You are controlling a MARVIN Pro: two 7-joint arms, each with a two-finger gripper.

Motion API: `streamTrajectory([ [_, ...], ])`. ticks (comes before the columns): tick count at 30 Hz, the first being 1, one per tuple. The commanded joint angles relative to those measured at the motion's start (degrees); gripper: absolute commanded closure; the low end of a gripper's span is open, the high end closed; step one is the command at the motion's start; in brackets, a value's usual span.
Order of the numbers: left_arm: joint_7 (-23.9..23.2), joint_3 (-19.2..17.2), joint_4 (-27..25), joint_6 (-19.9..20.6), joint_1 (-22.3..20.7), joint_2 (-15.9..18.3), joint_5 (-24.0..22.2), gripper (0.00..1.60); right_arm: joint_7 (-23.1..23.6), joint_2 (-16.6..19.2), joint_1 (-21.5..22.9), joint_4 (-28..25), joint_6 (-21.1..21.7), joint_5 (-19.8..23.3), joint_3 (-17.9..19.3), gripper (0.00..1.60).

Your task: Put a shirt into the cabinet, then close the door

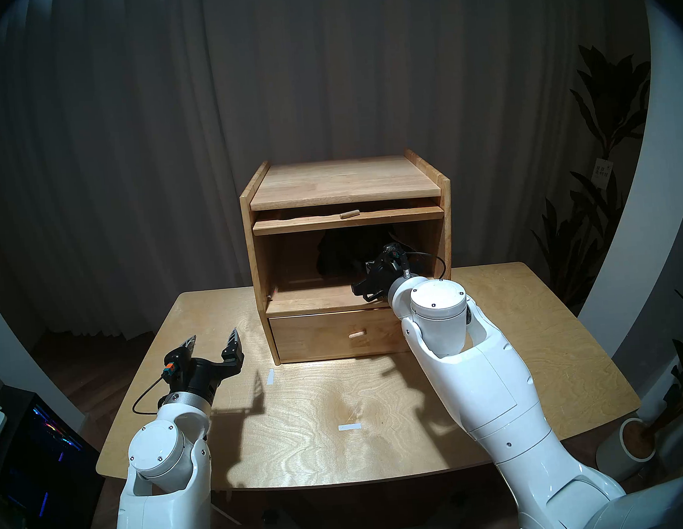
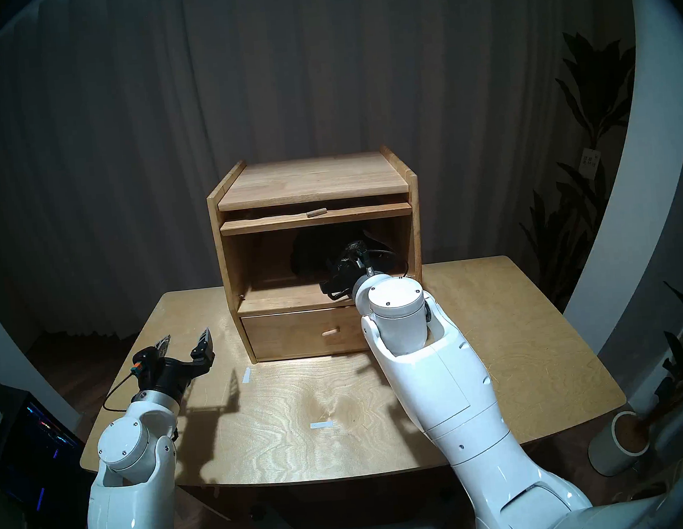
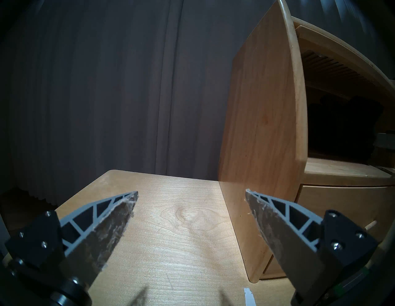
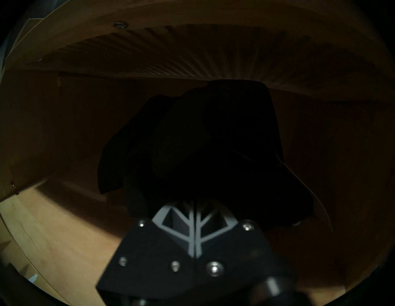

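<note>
The light-brown wooden cabinet [image 1: 343, 180] stands at the back of the table. Its door [image 1: 389, 214] is swung up and lies flat under the top, with its peg knob [image 1: 349, 213] pointing forward. The door's ribbed glass shows overhead in the right wrist view [image 4: 192, 49]. The black shirt [image 1: 337, 252] is a dark bundle inside the open compartment. My right gripper [image 4: 195, 205] reaches into the compartment, shut on the shirt [image 4: 192, 139], which hides its fingertips. My left gripper [image 1: 215, 339] is open and empty, low over the table left of the cabinet.
The closed drawer [image 1: 329, 340] with its peg knob sits below the compartment. Two white tape marks [image 1: 350, 427] [image 1: 270, 377] lie on the wooden table [image 1: 521, 345]. Plants [image 1: 611, 196] stand at the right, and a dark computer case [image 1: 32, 445] is on the floor at the left.
</note>
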Motion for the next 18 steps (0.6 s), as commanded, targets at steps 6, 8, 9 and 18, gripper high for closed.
streamTrajectory([
  [6,-0.1,-0.1,-1.2,-0.3,-0.4,0.1,0.0,0.00,8.2,3.5,8.7,7.3,-11.8,-2.3,-1.3,1.60],
  [8,-0.1,-0.1,-1.2,-0.3,-0.4,0.1,0.0,0.00,10.0,4.4,7.1,5.5,-12.4,-2.5,-3.1,1.60],
  [9,-0.1,-0.1,-1.2,-0.3,-0.4,0.1,0.0,0.00,11.6,4.7,6.5,5.0,-13.4,-2.7,-3.6,1.29],
  [18,-0.1,-0.1,-1.1,-0.3,-0.4,0.1,0.0,0.00,19.9,6.6,2.4,-2.8,-9.7,-1.7,-9.4,0.00],
])
